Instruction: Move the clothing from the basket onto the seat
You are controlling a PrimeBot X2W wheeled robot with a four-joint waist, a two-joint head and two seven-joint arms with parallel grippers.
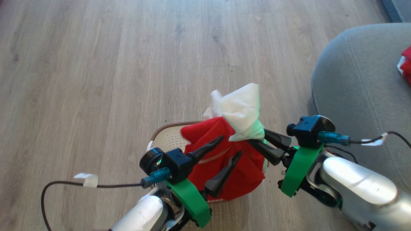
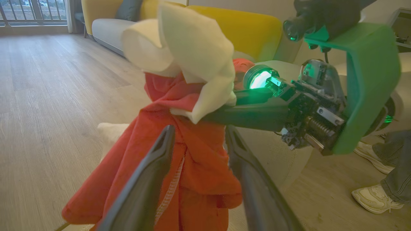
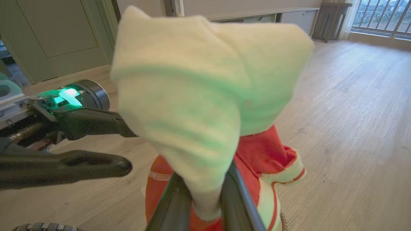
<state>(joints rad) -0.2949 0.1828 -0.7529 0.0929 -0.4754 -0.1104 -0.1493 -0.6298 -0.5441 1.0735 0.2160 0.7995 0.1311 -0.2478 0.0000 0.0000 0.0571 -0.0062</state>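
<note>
A red garment (image 1: 231, 170) with a white band (image 1: 240, 110) hangs lifted above the cream basket (image 1: 167, 136), hiding most of it. My right gripper (image 1: 257, 142) is shut on the garment where white meets red; in the right wrist view its fingers (image 3: 175, 199) pinch the white fabric (image 3: 199, 106). My left gripper (image 1: 230, 147) is open beside it, fingers spread over the hanging red cloth (image 2: 196, 160). The left gripper (image 2: 199, 131) is not closed on it. The grey seat (image 1: 356, 83) lies to the right with another red garment (image 1: 406, 64) on it.
Wood floor (image 1: 96, 80) spreads all around the basket. A person's pale shoes (image 2: 372, 199) stand near the seat's side in the left wrist view. A yellow sofa (image 2: 253, 29) stands farther back. Cables (image 1: 106, 185) trail from both wrists.
</note>
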